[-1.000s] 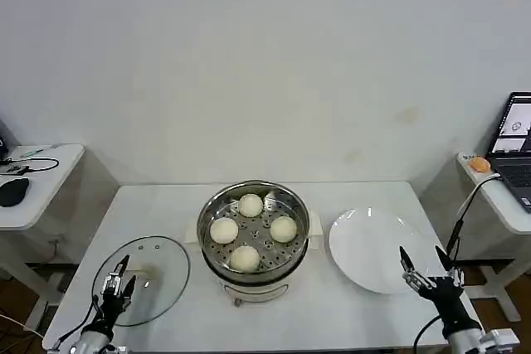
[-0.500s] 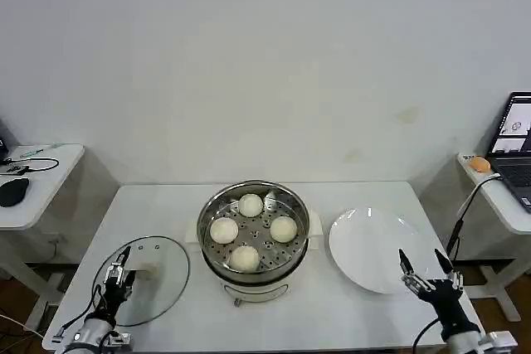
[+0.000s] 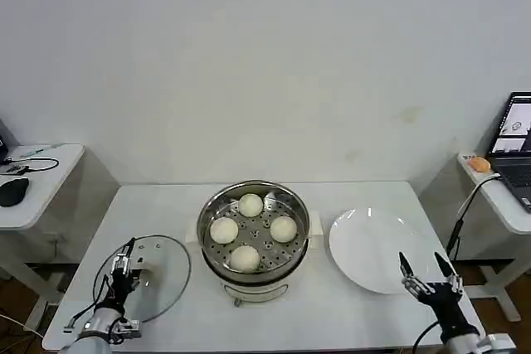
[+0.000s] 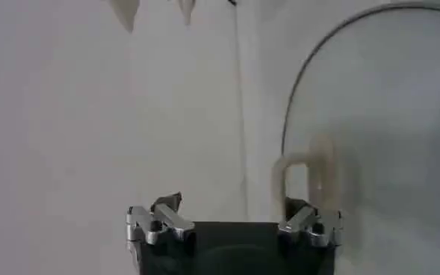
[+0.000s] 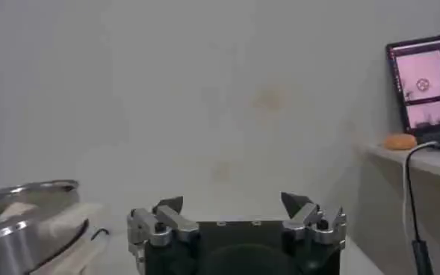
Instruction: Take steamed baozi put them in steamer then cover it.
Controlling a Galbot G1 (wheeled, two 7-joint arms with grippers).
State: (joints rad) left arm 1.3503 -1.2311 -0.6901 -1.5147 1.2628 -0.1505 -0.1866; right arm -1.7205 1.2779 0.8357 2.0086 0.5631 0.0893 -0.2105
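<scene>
Left claw (image 3: 124, 271) of mine hangs open over the round glass cover (image 3: 143, 278) on the white bench (image 3: 332, 321); right claw (image 3: 430, 278) idles open; four cream-white baozi (image 3: 246, 258) sit in the steel steamer (image 3: 252, 238)

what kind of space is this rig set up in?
Probably a lab or test room, not a kitchen: a bare white table holding the steamer against a blank wall, flanked by side desks with a laptop and a mouse.
</scene>
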